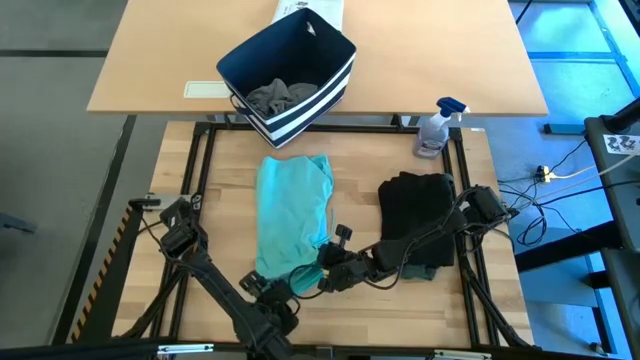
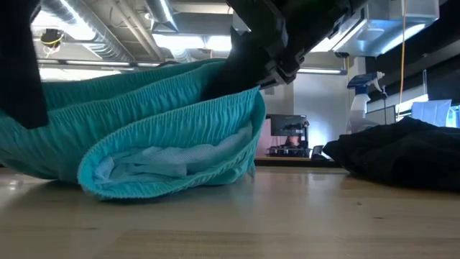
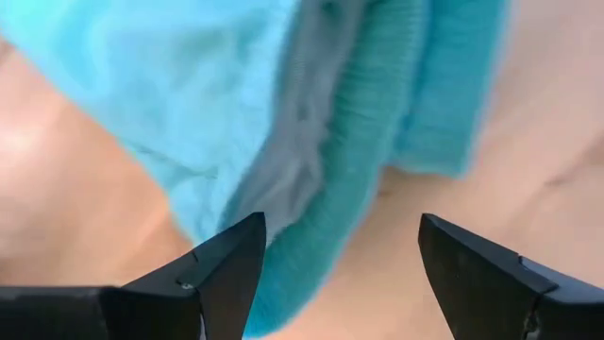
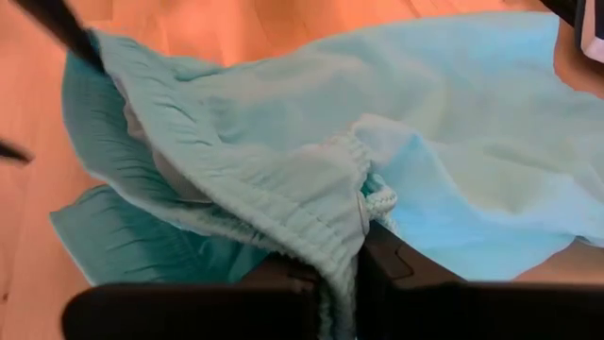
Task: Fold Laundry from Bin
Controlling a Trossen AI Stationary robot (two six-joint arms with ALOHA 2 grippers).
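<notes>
Laundry: one teal piece, one black pile, perhaps one grey piece.

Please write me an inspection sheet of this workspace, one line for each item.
Surface: light wooden table, dry, unmarked.
Job's things: teal ribbed-waist cloth garment spread at centre; black cloth pile beside it; navy striped fabric bin on the far table, grey cloth inside.
Clutter: clear spray bottle with blue trigger.
Grippers: right end effector shut on the teal waistband; left end effector open at the teal garment's edge.
Cables: loose wires on the floor to the right.
Surroundings: ceiling ducts and lights.
</notes>
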